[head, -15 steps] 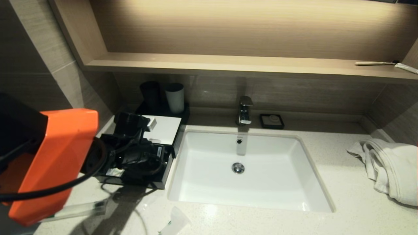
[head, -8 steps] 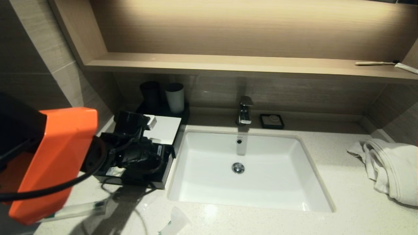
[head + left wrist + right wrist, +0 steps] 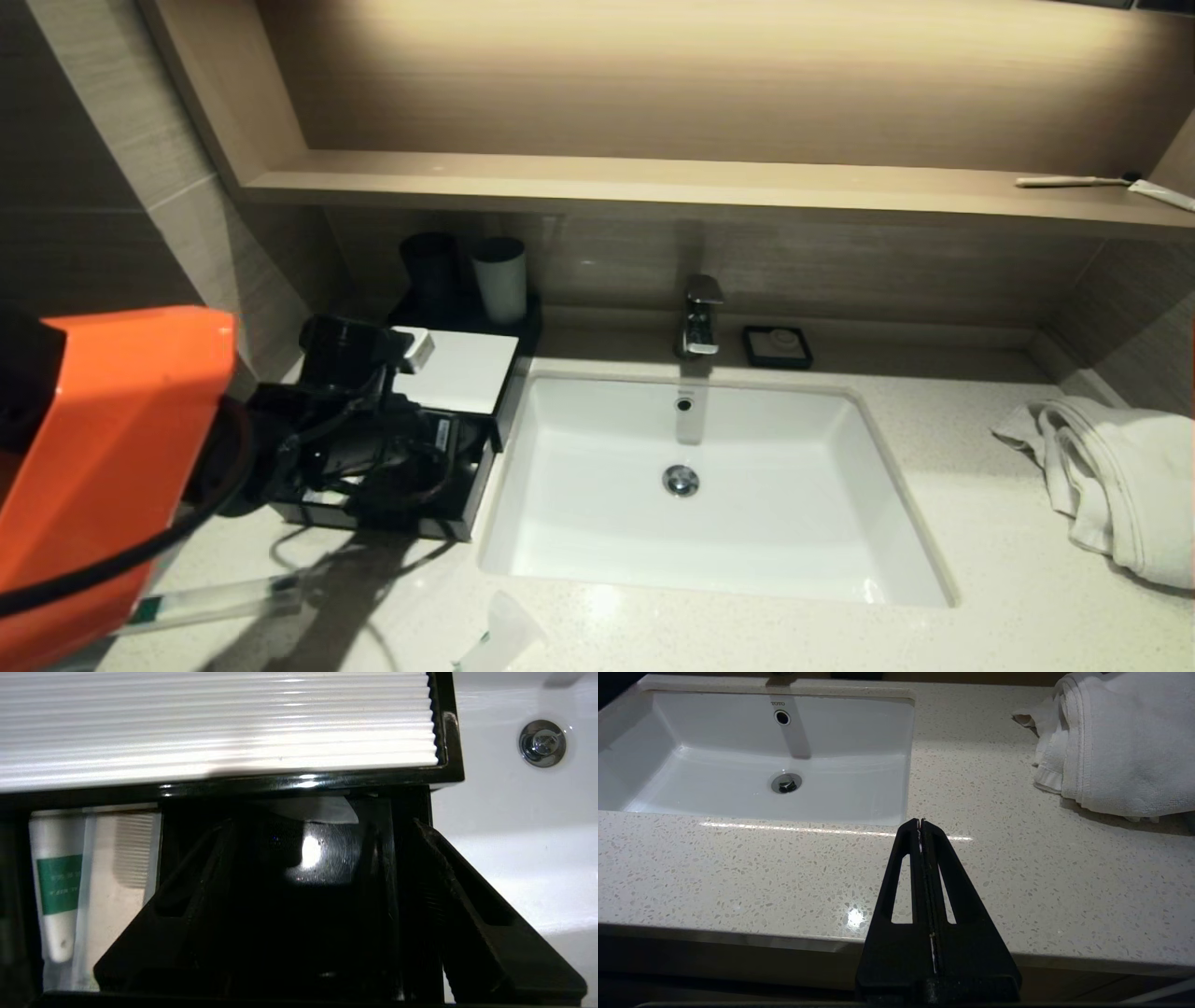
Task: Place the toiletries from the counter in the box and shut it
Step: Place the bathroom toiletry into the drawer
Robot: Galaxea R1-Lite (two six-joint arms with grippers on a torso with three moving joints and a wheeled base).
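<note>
The black box (image 3: 474,487) stands on the counter left of the sink, its white ribbed lid (image 3: 467,369) slid back over the far half. My left gripper (image 3: 401,453) hangs in the open near half. In the left wrist view the left gripper (image 3: 322,826) is open and empty, its fingers (image 3: 467,905) wide apart over the dark right compartment. A white packet (image 3: 317,809) lies there at the lid's edge (image 3: 210,723). The other compartment holds a green-labelled tube (image 3: 56,891) and a comb (image 3: 133,849). My right gripper (image 3: 920,823) is shut and empty above the counter's front edge.
A clear wrapped toothbrush (image 3: 219,597) and a small white sachet (image 3: 499,635) lie on the counter in front of the box. The white sink (image 3: 709,485), tap (image 3: 700,317), two cups (image 3: 499,275) and a folded towel (image 3: 1116,476) are around.
My left arm has shifted left and a little back, taking the gripper slightly left over the box. The right arm has not moved.
</note>
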